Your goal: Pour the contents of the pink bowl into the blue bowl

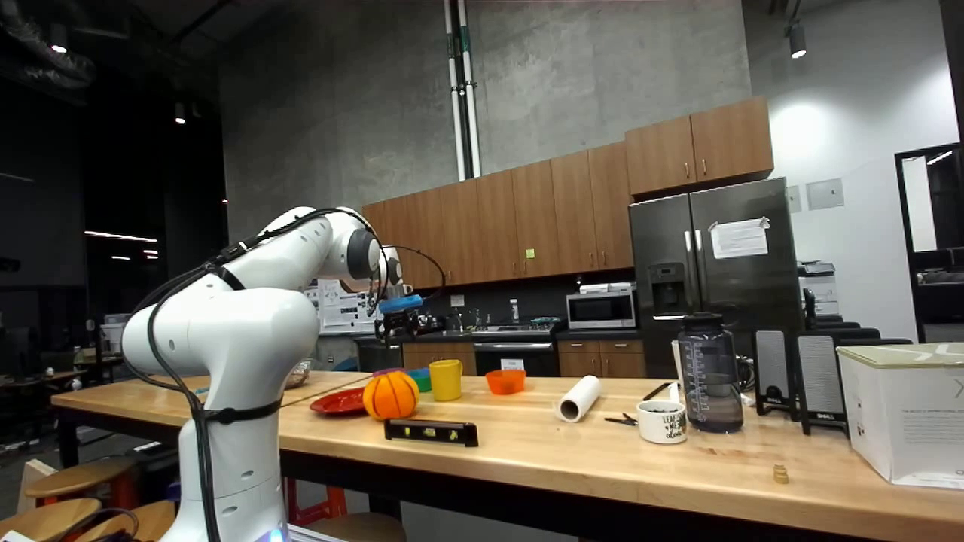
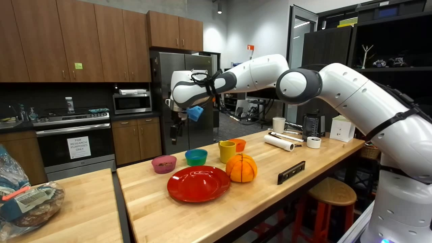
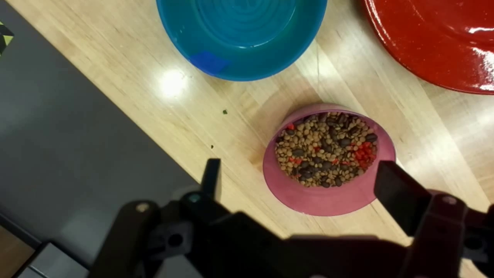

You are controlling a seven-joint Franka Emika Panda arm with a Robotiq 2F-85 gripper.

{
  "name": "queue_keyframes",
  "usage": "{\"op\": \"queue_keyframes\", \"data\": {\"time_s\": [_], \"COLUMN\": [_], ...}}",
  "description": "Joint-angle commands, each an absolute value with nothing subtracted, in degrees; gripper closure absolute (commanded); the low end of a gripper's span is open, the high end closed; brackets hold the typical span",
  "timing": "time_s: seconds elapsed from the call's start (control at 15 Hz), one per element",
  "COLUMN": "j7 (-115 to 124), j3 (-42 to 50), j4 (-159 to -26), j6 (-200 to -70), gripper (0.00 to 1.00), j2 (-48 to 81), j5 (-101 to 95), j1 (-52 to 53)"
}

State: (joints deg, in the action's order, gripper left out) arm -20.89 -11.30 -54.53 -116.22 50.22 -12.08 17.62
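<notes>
Below the wide-parted, empty tool [image 3: 299, 175], the pink bowl [image 3: 322, 200] holds brown grains [image 3: 318, 148] flecked red.

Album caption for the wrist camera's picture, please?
An open pincer hovers above a pink bowl of brown, dark and red bits, near a blue bowl and red plate.

In the wrist view, round glare whitened the butcher-block counter [image 3: 231, 127] near an edge, and the gripper [image 3: 301, 173] was out of focus. In an exterior view, a ceiling spotlight [image 1: 797, 45] glowed; past the counter's left corner, the background [image 1: 68, 218] seemed too dark to read.
</notes>
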Motion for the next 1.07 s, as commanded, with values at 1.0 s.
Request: {"op": "queue_keyframes", "data": {"time_s": [1.0], "j7": [-22.65], "j3": [-11.11], "j4": [-46.92], "j6": [-114.94], "gripper": [0.0], "j2": [56.61], "j5": [-12.45], "j1": [18.0]}}
